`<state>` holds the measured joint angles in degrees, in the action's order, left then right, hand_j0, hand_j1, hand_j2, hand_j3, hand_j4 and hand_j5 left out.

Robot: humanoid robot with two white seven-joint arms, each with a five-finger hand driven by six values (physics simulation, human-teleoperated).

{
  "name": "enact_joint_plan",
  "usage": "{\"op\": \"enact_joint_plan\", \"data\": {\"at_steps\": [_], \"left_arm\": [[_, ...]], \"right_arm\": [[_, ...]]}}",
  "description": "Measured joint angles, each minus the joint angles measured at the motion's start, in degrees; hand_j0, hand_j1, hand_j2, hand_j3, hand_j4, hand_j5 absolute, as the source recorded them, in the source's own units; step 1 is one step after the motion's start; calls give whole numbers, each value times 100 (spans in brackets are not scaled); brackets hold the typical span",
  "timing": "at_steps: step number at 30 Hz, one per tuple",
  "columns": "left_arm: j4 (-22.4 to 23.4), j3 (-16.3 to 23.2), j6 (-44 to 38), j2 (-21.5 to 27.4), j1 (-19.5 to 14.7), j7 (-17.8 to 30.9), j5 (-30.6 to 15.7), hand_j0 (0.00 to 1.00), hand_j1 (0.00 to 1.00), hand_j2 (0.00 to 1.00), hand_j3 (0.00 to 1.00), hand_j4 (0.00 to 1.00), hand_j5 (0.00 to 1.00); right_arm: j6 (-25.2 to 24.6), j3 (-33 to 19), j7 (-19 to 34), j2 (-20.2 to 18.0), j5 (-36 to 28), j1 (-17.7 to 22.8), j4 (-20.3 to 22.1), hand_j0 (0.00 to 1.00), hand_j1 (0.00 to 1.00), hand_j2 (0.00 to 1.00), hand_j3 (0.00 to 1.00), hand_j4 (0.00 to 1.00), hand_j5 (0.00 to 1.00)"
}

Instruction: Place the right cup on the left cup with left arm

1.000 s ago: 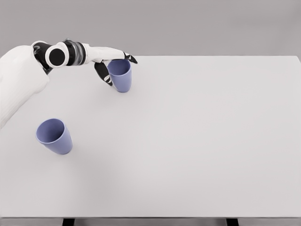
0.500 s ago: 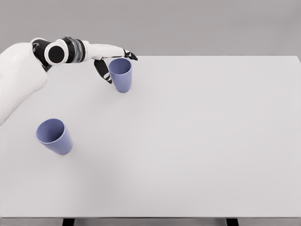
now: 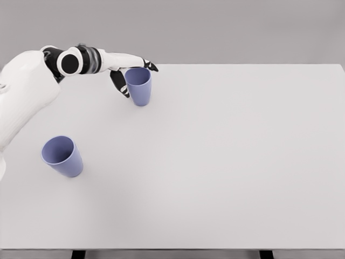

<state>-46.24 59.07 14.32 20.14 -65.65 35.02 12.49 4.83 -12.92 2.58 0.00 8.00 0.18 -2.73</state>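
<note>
Two blue cups stand upright on the white table (image 3: pixel 226 162). The right cup (image 3: pixel 140 93) is at the far side, the left cup (image 3: pixel 63 156) nearer me at the left. My left arm reaches in from the upper left, and its hand (image 3: pixel 138 80) is at the right cup. The thumb (image 3: pixel 119 85) hangs down beside the cup's left wall. The other fingertips (image 3: pixel 150 66) stretch past the rim at the back. The fingers are spread around the cup without closing on it, and the cup rests on the table. The right arm is out of view.
The table's back edge (image 3: pixel 242 65) runs just behind the right cup. A grey wall lies beyond it.
The fingers are still at the back of the cup's rim. The shoulder and upper arm have shifted slightly right. Neither cup has moved.
</note>
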Motion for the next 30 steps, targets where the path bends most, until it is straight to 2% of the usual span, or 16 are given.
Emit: {"op": "enact_joint_plan", "data": {"at_steps": [6, 11, 15, 21, 30], "left_arm": [[45, -15, -6, -53, 0, 3, -15, 62, 62, 62, 62, 62, 62], [23, -13, 11, -41, 0, -3, -26, 53, 53, 53, 53, 53, 53], [-136, -14, 27, 11, -35, 0, -61, 52, 52, 52, 52, 52, 52], [-772, -10, 22, 429, -26, 2, -108, 51, 51, 51, 51, 51, 51], [-2075, -11, 15, 1427, 35, 3, -376, 51, 51, 51, 51, 51, 51]], "right_arm": [[0, 0, 1, 0, 0, 9, 0, 100, 100, 100, 100, 100, 100], [0, 0, 1, 0, 0, 9, 1, 100, 100, 100, 100, 100, 100], [0, 0, 1, 0, 0, 0, 1, 100, 100, 100, 100, 100, 100], [0, 0, 1, 0, 0, 9, 0, 100, 100, 100, 100, 100, 100], [0, 0, 1, 0, 0, 0, 0, 100, 100, 100, 100, 100, 100]]}}
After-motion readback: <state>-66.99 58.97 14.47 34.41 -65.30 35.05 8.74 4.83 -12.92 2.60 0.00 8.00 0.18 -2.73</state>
